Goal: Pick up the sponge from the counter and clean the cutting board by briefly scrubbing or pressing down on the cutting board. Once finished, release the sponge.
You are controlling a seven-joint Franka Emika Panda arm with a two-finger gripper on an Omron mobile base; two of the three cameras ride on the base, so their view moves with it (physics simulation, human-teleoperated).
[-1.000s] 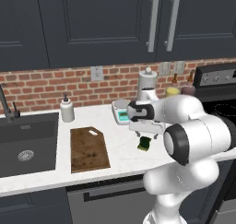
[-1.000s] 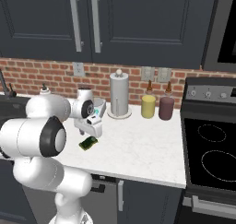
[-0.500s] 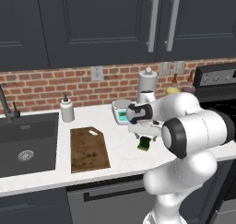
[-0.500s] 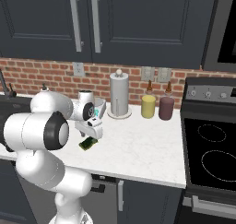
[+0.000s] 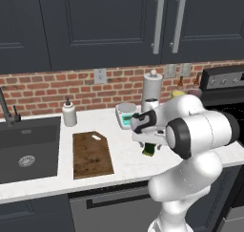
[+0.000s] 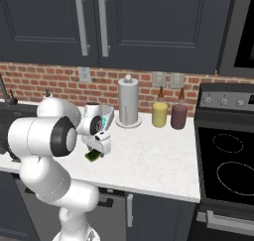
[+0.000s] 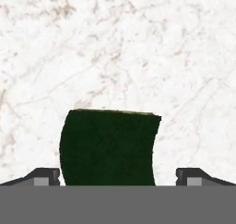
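Observation:
The sponge [image 5: 149, 150] [image 6: 93, 156] lies on the white marble counter [image 5: 128, 162], right of the cutting board [image 5: 91, 154]. In the hand view its dark green top [image 7: 108, 147] fills the space between the two finger tips. My gripper [image 5: 148, 144] [image 6: 95, 151] [image 7: 118, 177] points straight down over it, open, with one finger on each side. The left finger sits at the sponge's edge and a small gap shows at the right one. The brown board lies flat and bare, about a hand's width to the left of the sponge.
A white scale [image 5: 126, 116] stands just behind the hand, with a paper towel holder [image 5: 151, 88] [image 6: 128, 102] beyond it. A soap bottle [image 5: 69, 114] and the dark sink [image 5: 28, 150] are to the left. Two jars [image 6: 159, 113] and the stove top [image 6: 228, 160] are to the right.
The arm's elbow has shifted a little and the hand has settled slightly lower over the sponge. The sponge and board have not moved.

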